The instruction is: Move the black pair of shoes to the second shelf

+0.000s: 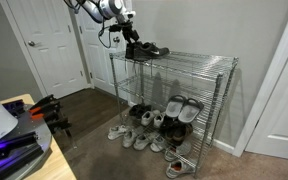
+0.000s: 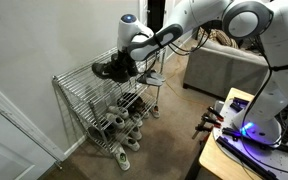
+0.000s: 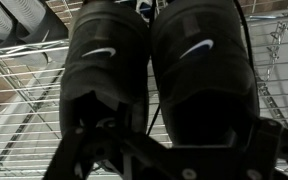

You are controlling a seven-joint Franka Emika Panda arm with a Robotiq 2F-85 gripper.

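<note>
The black pair of shoes [image 1: 147,49] lies side by side on the top tier of the chrome wire rack, and also shows in the other exterior view [image 2: 110,70]. In the wrist view the two shoes [image 3: 154,60] fill the frame, each with a small white mark. My gripper [image 1: 131,40] [image 2: 131,62] is at their heel end. Its dark fingers [image 3: 174,150] look spread to either side of the heels, and I see no grip. The second shelf [image 1: 174,82] [image 2: 94,95] is the middle wire tier below.
The lowest tier and the floor by the rack hold several other shoes, among them white and grey sneakers [image 1: 184,108] and pale ones on the carpet [image 1: 134,135]. A white door [image 1: 49,50] stands beside the rack. A sofa [image 2: 219,70] is behind the arm.
</note>
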